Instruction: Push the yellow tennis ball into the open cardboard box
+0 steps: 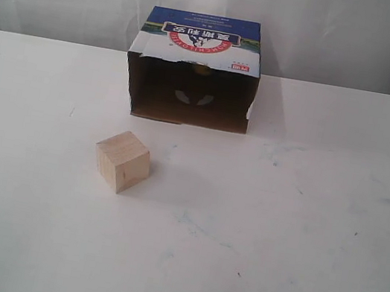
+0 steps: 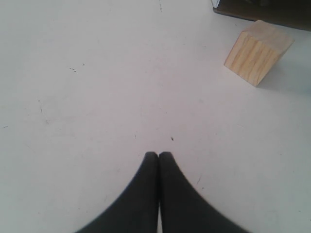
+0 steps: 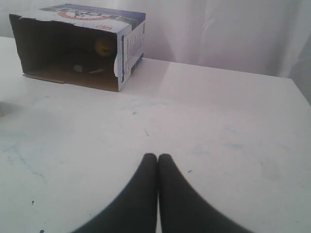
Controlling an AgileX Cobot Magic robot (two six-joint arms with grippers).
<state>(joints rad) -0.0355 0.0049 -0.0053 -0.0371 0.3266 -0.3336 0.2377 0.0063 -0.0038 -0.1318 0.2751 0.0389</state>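
Observation:
The open cardboard box [image 1: 201,49] lies on its side at the back of the white table, its dark opening facing forward. In the right wrist view the yellow tennis ball [image 3: 104,47] sits deep inside the box [image 3: 129,46], against the back wall; in the exterior view only a dim yellowish spot [image 1: 203,71] shows there. My left gripper [image 2: 158,154] is shut and empty above bare table, well away from the box. My right gripper [image 3: 157,156] is shut and empty too, far in front of the box. Neither arm appears in the exterior view.
A pale wooden cube [image 1: 123,160] stands on the table in front of the box, a little to the left, also in the left wrist view [image 2: 257,52]. White curtain hangs behind the table [image 1: 300,233].

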